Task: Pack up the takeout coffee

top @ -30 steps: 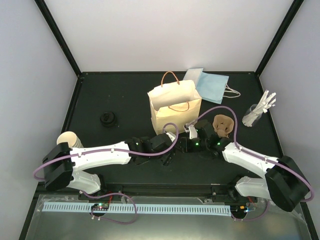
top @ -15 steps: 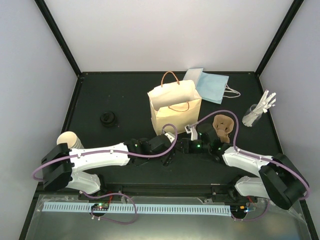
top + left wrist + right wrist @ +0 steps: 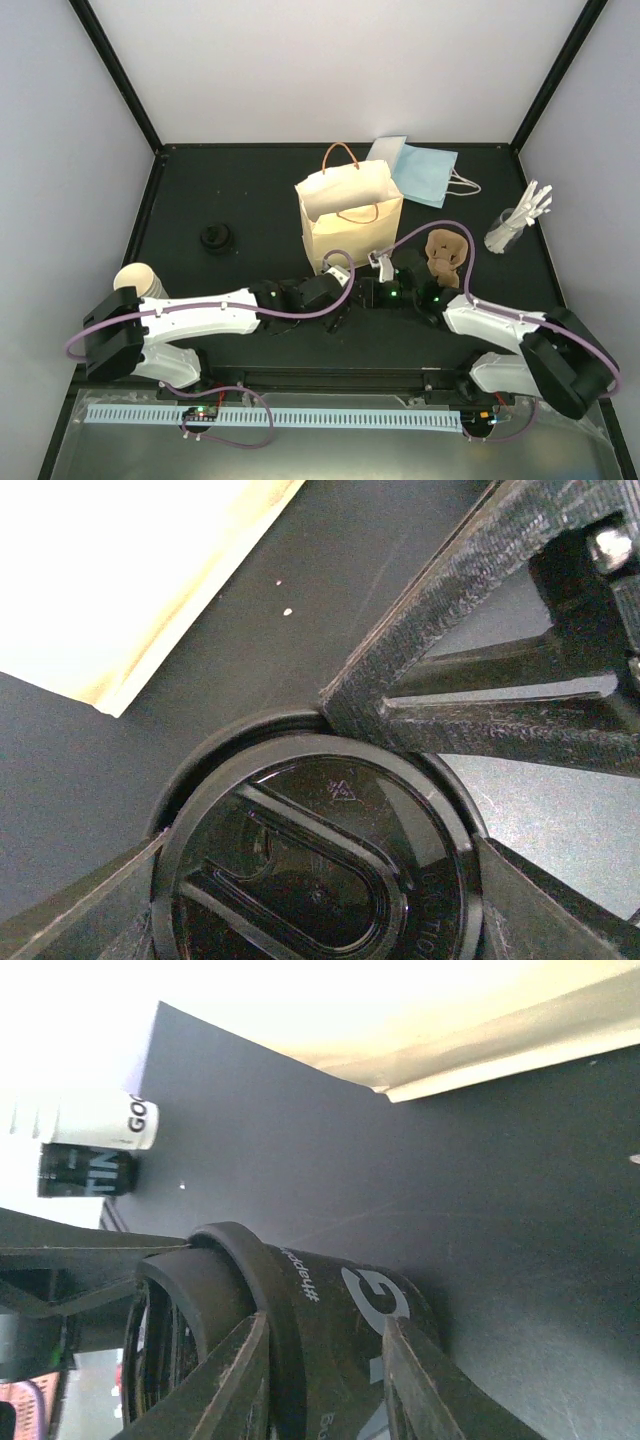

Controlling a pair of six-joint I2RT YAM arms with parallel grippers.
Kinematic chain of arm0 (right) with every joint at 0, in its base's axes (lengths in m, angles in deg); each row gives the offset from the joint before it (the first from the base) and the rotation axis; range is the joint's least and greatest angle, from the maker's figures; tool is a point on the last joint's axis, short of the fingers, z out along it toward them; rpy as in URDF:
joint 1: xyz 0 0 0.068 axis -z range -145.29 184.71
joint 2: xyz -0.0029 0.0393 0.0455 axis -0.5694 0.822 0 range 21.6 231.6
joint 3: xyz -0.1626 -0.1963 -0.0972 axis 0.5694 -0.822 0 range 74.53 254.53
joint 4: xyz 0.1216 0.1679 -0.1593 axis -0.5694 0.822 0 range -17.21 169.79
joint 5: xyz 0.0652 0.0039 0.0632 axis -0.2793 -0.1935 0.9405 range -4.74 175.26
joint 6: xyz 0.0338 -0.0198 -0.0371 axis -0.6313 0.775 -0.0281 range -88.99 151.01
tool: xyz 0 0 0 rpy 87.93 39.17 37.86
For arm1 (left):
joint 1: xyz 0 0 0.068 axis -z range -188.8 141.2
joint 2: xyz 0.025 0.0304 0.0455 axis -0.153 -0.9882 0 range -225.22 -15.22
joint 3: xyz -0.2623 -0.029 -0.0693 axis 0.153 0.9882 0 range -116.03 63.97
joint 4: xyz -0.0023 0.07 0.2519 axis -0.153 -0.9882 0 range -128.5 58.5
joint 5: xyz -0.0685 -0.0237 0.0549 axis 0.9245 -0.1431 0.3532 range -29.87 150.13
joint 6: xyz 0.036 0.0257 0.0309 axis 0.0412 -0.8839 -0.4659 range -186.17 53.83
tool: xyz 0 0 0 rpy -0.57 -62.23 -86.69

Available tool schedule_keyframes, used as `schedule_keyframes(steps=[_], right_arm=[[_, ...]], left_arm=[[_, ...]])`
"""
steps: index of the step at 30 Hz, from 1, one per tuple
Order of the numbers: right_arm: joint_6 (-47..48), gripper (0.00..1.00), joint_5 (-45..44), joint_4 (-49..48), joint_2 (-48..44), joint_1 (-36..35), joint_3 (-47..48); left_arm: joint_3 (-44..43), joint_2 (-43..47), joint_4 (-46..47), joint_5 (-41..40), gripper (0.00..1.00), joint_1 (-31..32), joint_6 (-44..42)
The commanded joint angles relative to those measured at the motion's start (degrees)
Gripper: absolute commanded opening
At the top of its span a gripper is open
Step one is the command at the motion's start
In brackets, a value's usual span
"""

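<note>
The takeout coffee (image 3: 320,870) stands on the black table in front of the tan paper bag (image 3: 350,215). Its black lid fills the left wrist view. My left gripper (image 3: 320,880) is above it and shut on the lid's rim, one finger on each side. The right wrist view shows the cup (image 3: 340,1310) from the side, dark in shadow with white print. My right gripper (image 3: 325,1340) is rolled on its side, jaws a little apart, fingertips at the cup's side. In the top view the left gripper (image 3: 338,303) and right gripper (image 3: 362,292) meet and hide the cup.
A stack of lidless cream cups (image 3: 138,279) stands near left, and black lids (image 3: 216,238) further back. The brown pulp carrier (image 3: 445,250) is beside the right arm. A blue bag (image 3: 420,170) lies behind the paper bag. A glass of white cutlery (image 3: 515,225) stands far right.
The right gripper has drawn a little nearer and to the left, closer to the left gripper. The left gripper has barely moved.
</note>
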State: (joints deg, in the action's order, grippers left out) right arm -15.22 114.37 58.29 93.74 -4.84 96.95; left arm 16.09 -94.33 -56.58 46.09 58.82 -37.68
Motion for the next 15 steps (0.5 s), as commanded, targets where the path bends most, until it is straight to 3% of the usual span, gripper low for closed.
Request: schedule_keyframes(steps=[1,8,15], right_arm=[[4.22,0.34,-4.75,25.98,-3.73,-3.78,2.78],[9.75,0.37,-13.59,35.82,-11.92,-2.17,10.60],[11.96,0.38,-16.90,39.44,-16.41,-2.11,12.13]], left_arm=[[3.86,-5.17,-7.95,10.27,0.78,1.82,1.06],[1.93,-4.93,-10.01,8.72,0.78,1.65,2.07],[-4.09,-4.55,-13.67,6.39,0.82,1.51,1.62]])
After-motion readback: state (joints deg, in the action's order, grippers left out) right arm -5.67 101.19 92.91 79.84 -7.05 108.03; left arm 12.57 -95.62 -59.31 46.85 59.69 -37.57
